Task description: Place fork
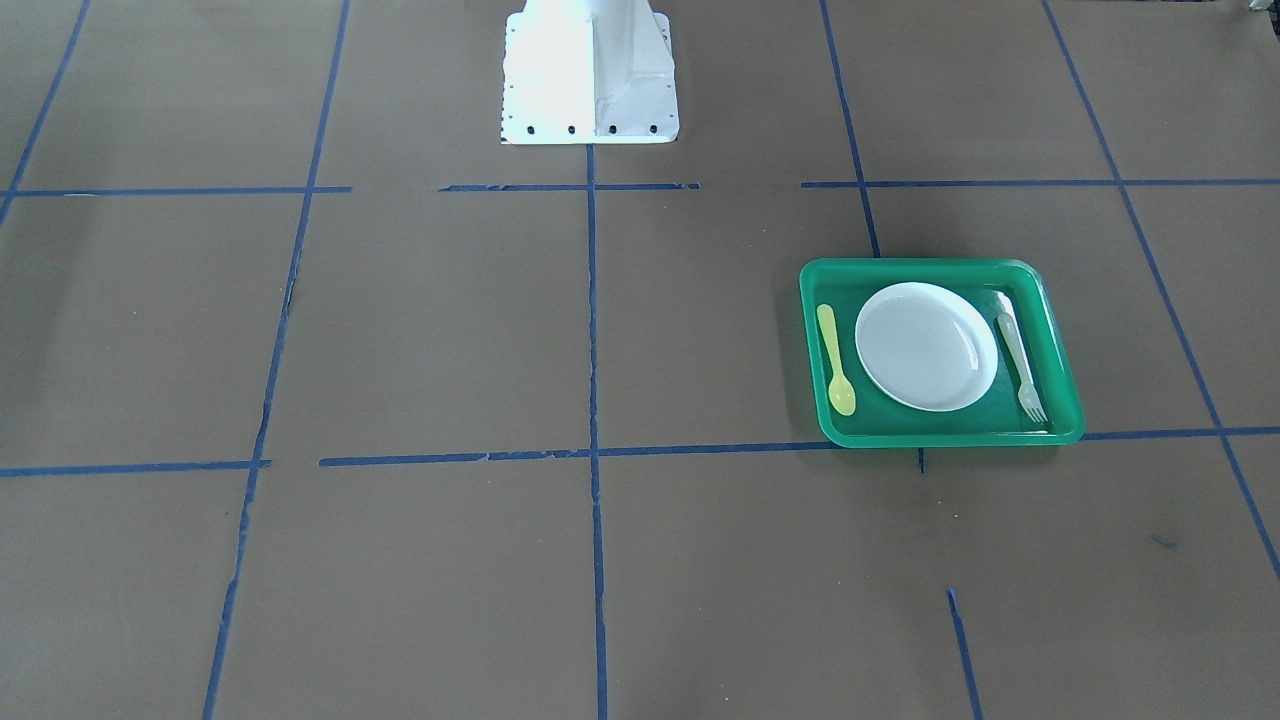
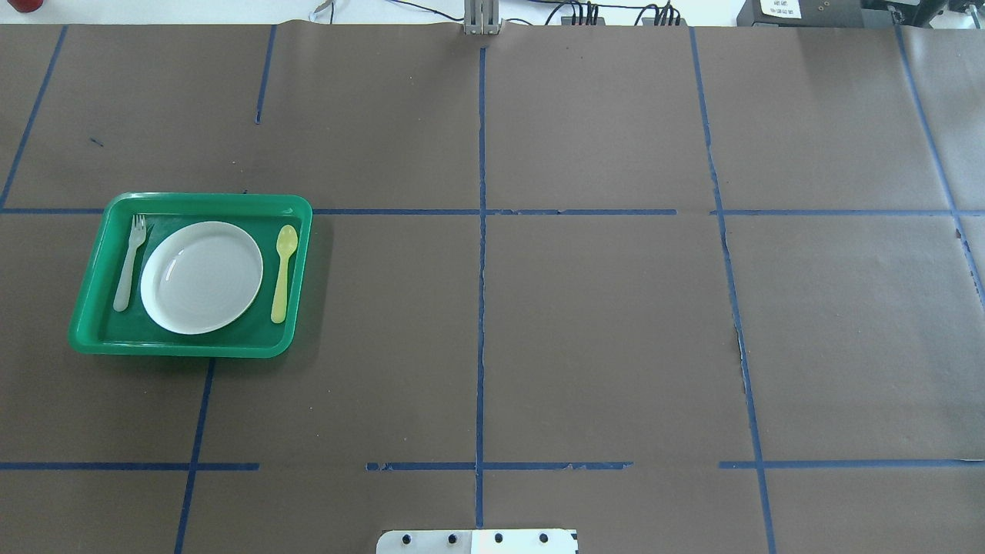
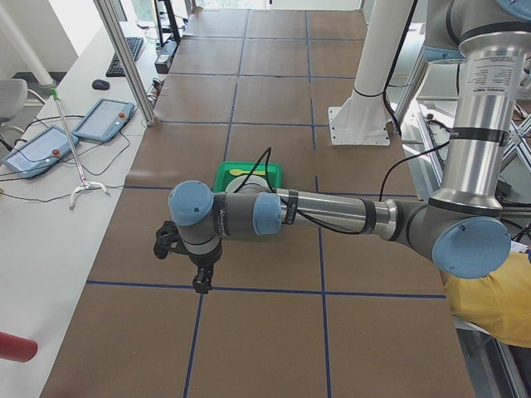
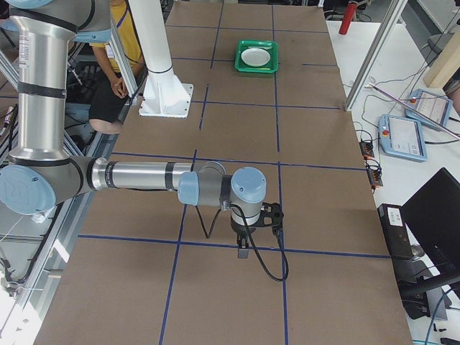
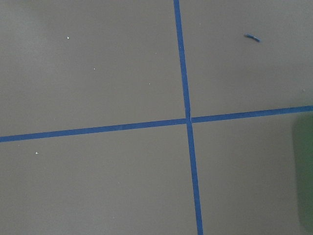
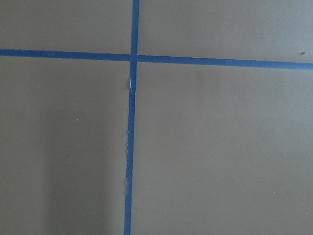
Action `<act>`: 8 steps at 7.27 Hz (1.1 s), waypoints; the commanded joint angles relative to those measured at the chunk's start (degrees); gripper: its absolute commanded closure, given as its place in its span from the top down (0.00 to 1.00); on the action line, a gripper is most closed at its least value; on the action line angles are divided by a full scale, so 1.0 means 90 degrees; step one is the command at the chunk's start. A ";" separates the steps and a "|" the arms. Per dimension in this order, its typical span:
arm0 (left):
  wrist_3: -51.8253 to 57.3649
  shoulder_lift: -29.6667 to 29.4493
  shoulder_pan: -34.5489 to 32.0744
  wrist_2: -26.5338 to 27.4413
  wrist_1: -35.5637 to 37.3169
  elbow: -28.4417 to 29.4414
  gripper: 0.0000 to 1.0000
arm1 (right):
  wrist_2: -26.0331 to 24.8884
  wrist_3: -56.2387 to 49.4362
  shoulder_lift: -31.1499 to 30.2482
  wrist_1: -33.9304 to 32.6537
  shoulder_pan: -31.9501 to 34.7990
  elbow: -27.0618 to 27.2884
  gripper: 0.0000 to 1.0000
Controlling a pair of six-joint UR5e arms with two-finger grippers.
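The pale translucent fork (image 1: 1020,358) lies in the green tray (image 1: 940,436), beside the white plate (image 1: 925,345). The yellow spoon (image 1: 835,360) lies on the plate's other side. In the overhead view the fork (image 2: 129,263) is left of the plate (image 2: 202,277), the spoon (image 2: 282,273) right of it, all in the tray (image 2: 185,348). The left gripper (image 3: 202,278) shows only in the exterior left view, above the table and nearer that camera than the tray (image 3: 249,174). The right gripper (image 4: 243,248) shows only in the exterior right view, far from the tray (image 4: 256,56). I cannot tell whether either is open or shut.
The white robot pedestal (image 1: 590,70) stands at the table's robot side. Blue tape lines cross the brown table cover. A blurred green patch (image 5: 304,171) sits at the left wrist view's right edge. A person in yellow (image 4: 126,36) sits behind the pedestal.
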 commanded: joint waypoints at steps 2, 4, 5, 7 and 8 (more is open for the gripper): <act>0.0038 0.0041 -0.0017 -0.0019 -0.0046 -0.0038 1.00 | 0.0000 -0.0008 0.0000 0.0000 0.0000 0.0000 1.00; 0.0009 0.0061 -0.0017 -0.0010 -0.0085 -0.0019 1.00 | 0.0000 0.0001 0.0000 0.0000 0.0000 0.0000 1.00; 0.0010 0.0061 -0.0017 -0.0019 -0.0085 -0.0029 1.00 | 0.0000 -0.0008 0.0000 0.0000 0.0000 0.0000 1.00; 0.0039 0.0061 -0.0017 -0.0019 -0.0086 -0.0019 1.00 | 0.0000 0.0001 0.0000 0.0000 0.0000 0.0000 1.00; 0.0058 0.0061 -0.0017 -0.0019 -0.0086 0.0000 1.00 | 0.0000 0.0001 0.0000 0.0000 0.0000 0.0000 1.00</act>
